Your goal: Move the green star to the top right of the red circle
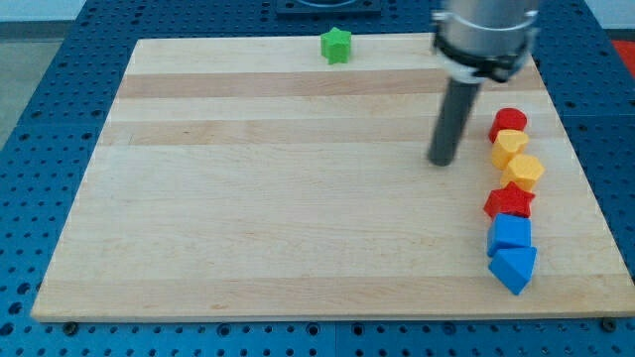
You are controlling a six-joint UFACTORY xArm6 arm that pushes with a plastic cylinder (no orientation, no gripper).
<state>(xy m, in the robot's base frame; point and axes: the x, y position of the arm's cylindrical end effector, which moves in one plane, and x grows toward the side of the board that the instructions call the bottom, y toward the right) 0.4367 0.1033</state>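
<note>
My tip (442, 162) – a bare dark rod end with no fingers, holding nothing – is resting on the pale wooden board (248, 198), the red circle block (508, 123) sitting at its two o'clock and the green star block (336, 46) lying well apart at ten o'clock – near the board's top edge.

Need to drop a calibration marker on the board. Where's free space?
Bare wood spans everything left of my tip and below the green star block. Crowded: the right edge, where red circle, yellow, red and blue blocks run in a column.
</note>
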